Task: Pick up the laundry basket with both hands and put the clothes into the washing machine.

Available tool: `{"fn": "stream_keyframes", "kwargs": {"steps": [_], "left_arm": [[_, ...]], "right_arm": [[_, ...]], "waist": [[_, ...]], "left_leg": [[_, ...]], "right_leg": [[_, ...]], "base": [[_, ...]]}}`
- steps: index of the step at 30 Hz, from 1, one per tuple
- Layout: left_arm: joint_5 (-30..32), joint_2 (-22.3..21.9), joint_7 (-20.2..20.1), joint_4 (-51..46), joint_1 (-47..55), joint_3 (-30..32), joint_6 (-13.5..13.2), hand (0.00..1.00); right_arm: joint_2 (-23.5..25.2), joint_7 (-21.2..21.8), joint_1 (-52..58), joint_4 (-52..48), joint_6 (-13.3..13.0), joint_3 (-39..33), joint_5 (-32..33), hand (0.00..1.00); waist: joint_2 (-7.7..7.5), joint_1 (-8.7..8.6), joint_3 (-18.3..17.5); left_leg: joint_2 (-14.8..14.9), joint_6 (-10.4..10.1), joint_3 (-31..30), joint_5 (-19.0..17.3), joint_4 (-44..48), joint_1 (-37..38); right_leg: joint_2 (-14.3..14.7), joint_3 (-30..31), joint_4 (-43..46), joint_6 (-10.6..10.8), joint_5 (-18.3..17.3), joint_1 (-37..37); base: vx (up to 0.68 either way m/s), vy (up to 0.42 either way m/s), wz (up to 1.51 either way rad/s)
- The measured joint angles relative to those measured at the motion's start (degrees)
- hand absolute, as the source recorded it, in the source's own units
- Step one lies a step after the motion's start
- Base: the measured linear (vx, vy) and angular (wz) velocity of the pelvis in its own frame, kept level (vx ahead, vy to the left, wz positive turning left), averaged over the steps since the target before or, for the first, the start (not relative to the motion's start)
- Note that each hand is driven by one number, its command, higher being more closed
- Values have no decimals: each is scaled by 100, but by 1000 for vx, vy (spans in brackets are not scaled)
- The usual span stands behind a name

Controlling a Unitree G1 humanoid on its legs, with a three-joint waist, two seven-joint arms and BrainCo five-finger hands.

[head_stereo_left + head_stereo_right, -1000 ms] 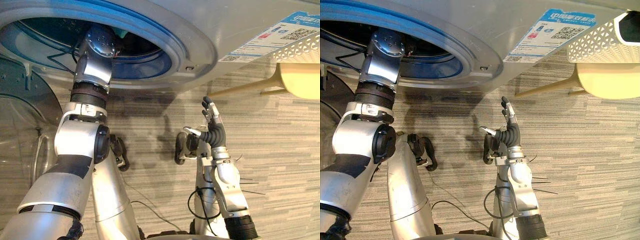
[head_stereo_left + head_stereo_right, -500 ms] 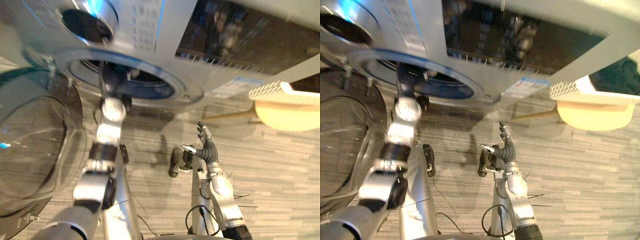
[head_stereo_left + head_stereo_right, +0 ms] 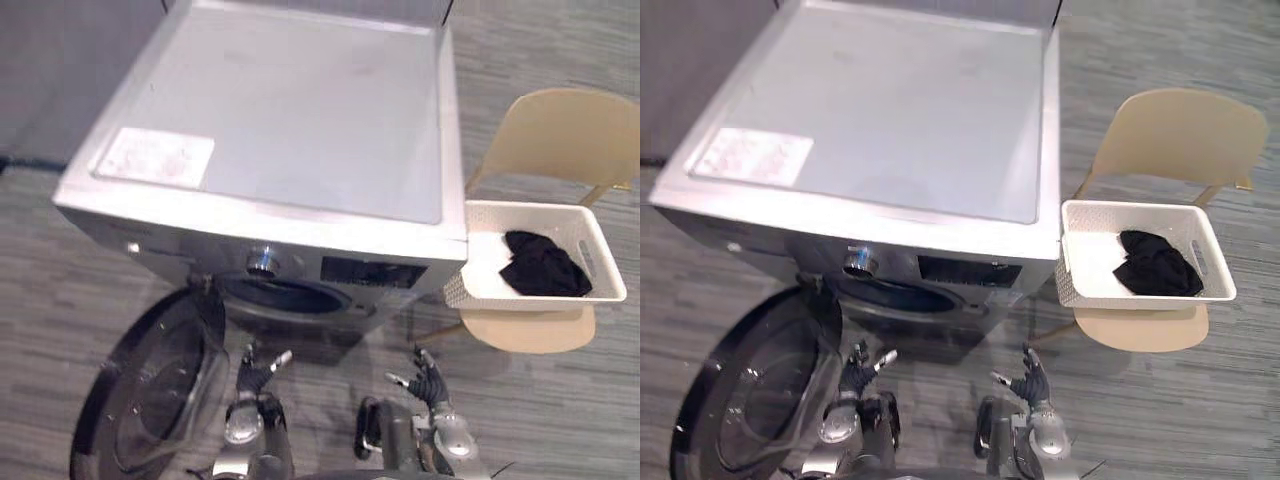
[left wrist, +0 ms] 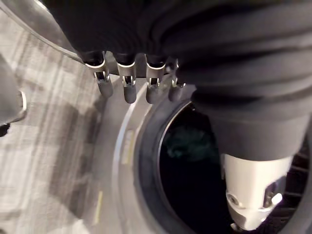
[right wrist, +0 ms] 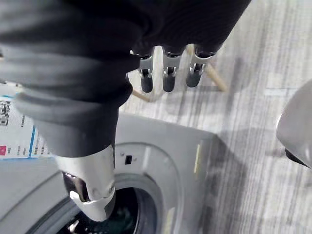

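Note:
The white laundry basket (image 3: 483, 262) sits on a beige chair (image 3: 555, 130) to the right of the washing machine (image 3: 290, 130). Black clothes (image 3: 545, 265) lie in its right half. The drum opening (image 3: 290, 298) faces me with its round door (image 3: 150, 395) swung open to the left. My left hand (image 3: 252, 372) is open just in front of the opening, its straight fingers (image 4: 129, 87) holding nothing. A dim greenish cloth (image 4: 183, 146) lies inside the drum. My right hand (image 3: 428, 378) is open and empty before the machine's right front corner, left of the basket, fingers (image 5: 168, 78) straight.
The open door takes up the floor at the lower left. The chair's wooden legs (image 3: 440, 335) reach under the basket toward the machine. Grey striped carpet (image 3: 560, 420) lies in front of the chair and the machine.
The camera has risen and pulled far back. My left arm has come out of the drum; its hand is now outside the opening. The right hand stays open.

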Motion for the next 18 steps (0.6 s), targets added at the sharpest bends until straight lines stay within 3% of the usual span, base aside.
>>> {"fn": "stream_keyframes", "kwargs": {"steps": [3, 5, 10, 16, 17, 18], "left_arm": [[7, 187, -290, 831, -137, 10, 12, 0], [63, 337, -318, 979, -168, 34, 14, 0], [325, 659, -434, 1230, -195, 42, 10, 0], [572, 657, -449, 1360, -270, -92, 12, 0], [573, 637, -446, 1368, -318, -207, 9, 0], [573, 607, -448, 1373, -363, -240, 11, 0]], "right_arm": [[-284, 1, -402, 1020, 123, -231, 196, 0], [-370, 4, -516, 1272, 127, -407, 283, 0], [-542, 36, -573, 1636, 120, -668, 491, 0], [-544, 36, -815, 1891, 123, -697, 664, 0], [-540, 13, -963, 1891, 127, -692, 707, 0], [-529, 4, -986, 1887, 128, -696, 718, 0]], "waist": [[177, -32, -180], [216, -50, -204], [236, -152, -407], [241, -199, -389], [253, -266, -347], [274, -303, -292]], "left_leg": [[-226, 49, 351, 686, -1498, 882], [-282, 46, 461, 837, -1901, 1230], [-393, 45, 758, 852, -2187, 1788], [-398, 43, 1709, 837, -2203, 2069], [-347, 56, 2068, 749, -2198, 2070], [-303, 33, 2401, 714, -2192, 2083]], "right_leg": [[110, 118, -1426, 67, 765, 685], [150, 214, -1858, 94, 976, 983], [223, 457, -2460, 163, 1272, 1510], [384, 1483, -2695, 138, 1724, 1206], [435, 1410, -2788, 2, 1781, 1002], [305, 709, -2761, -248, 1654, 885]], "base": [[111, 71, -34], [64, 67, -25], [41, 68, -32], [-85, 20, -96], [-174, -31, -129], [-176, -26, -141]]}}
